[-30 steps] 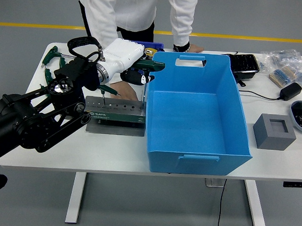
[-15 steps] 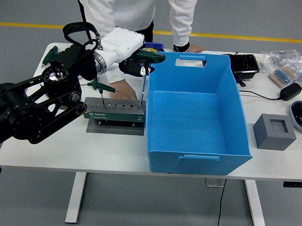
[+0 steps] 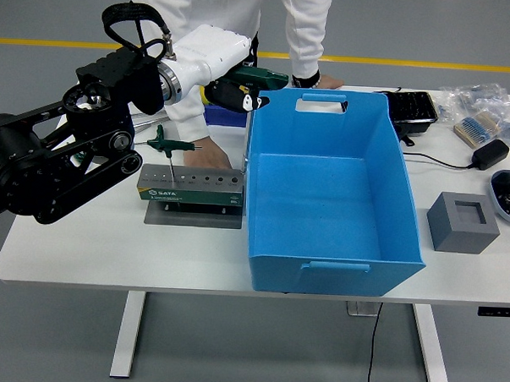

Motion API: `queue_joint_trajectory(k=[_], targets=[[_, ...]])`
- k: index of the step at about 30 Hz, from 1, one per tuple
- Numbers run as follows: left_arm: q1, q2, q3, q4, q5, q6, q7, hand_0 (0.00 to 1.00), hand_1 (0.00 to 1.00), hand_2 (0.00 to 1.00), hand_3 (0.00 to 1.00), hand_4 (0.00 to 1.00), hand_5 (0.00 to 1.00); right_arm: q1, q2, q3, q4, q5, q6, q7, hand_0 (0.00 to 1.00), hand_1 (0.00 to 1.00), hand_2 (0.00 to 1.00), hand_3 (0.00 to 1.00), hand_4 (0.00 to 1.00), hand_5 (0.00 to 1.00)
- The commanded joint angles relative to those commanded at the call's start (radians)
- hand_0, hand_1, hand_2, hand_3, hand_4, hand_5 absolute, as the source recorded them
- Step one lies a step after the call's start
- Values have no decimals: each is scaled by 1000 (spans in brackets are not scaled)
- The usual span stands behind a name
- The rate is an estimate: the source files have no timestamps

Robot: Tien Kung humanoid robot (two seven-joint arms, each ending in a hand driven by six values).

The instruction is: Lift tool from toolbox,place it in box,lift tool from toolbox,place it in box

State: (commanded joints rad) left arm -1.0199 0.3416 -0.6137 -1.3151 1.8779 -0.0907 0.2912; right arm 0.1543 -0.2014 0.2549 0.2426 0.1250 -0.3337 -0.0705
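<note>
My left hand (image 3: 231,92) is shut on the green T-handle tool (image 3: 258,76), held above the table next to the blue box's (image 3: 333,245) upper left corner. The tool's thin shaft hangs straight down along the box's left wall, its tip just over the right end of the green toolbox (image 3: 190,189). A second green T-handle tool (image 3: 165,145) still stands in the toolbox's left part. A person's hand (image 3: 211,153) rests behind the toolbox, touching it. The blue box holds nothing.
The toolbox sits on a metal plate (image 3: 191,216). The person's other hand (image 3: 328,80) is on the table behind the box. A grey block with a square hole (image 3: 463,222), a black tray (image 3: 413,110), a black adapter (image 3: 492,153) and parts bags (image 3: 484,104) lie to the right.
My left hand has risen with the T-handle tool, drawing its shaft up out of the toolbox. The arm's elbow has swung up and back.
</note>
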Motion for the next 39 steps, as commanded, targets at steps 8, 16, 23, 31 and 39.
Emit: queue_joint_trajectory(k=[8, 16, 23, 31, 39], targets=[[-55, 7, -8, 19, -38, 3, -5, 52, 2, 22, 59, 744, 520, -3, 0, 6, 0, -7, -2, -3, 680, 640, 716, 560, 796, 721], [-117, -2, -44, 31, -56, 3, -9, 52, 2, 22, 59, 743, 518, -1, -1, 10, 1, -14, -3, -5, 680, 640, 716, 561, 796, 721], [-162, -6, -51, 11, -82, -2, -4, 52, 2, 22, 59, 744, 519, 2, -5, 11, 1, -20, -1, -6, 680, 640, 716, 560, 795, 721], [-146, -57, -31, -41, -125, 9, -7, 55, 2, 24, 64, 745, 527, 3, -5, 11, 1, -21, -2, -6, 680, 641, 717, 561, 796, 721], [-134, -121, 136, -2, -169, 79, -56, 77, 2, 43, 80, 747, 528, 10, -8, 2, 1, -4, -3, 0, 680, 641, 717, 561, 796, 721]])
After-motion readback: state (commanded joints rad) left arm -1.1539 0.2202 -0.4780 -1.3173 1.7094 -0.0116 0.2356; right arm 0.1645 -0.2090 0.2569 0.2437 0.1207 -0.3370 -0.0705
